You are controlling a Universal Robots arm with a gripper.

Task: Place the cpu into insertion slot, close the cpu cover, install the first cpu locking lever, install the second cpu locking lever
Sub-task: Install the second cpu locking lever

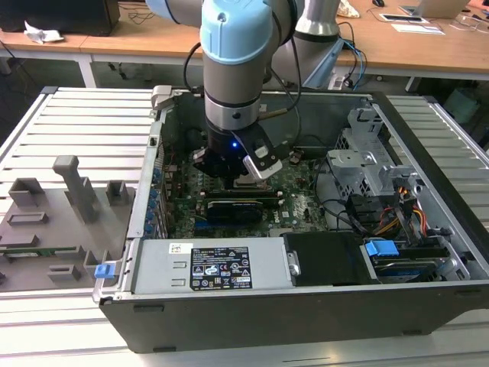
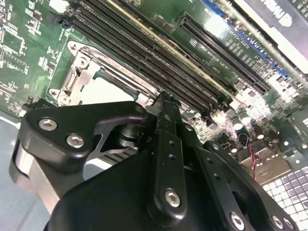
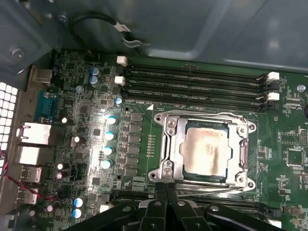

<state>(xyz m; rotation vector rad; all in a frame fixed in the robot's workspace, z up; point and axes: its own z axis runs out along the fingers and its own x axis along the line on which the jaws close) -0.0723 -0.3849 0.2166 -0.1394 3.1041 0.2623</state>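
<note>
Gripper [image 3: 166, 192] sits low over the board [image 3: 96, 144], its two black fingers [image 3: 160, 192] pressed together with nothing between them, tips right at the near edge of the slot [image 3: 207, 149] at centre-right of the first wrist view. Cpu [image 3: 208, 149] lies flat in that slot already, silver top showing through the cover [image 3: 169, 144], which looks folded down around it — so I judge the closed tips are there to push something at the rim, not to carry. Ram slots [image 3: 192, 86] run across the frame above. In the exterior view the arm [image 1: 237, 69] drops into the open case [image 1: 306, 306] at mid-frame; the case rests on a slatted metal table [image 1: 84, 122], grey fixtures [image 1: 53, 206] at left, wooden desks [image 1: 412, 46] across the top.
</note>
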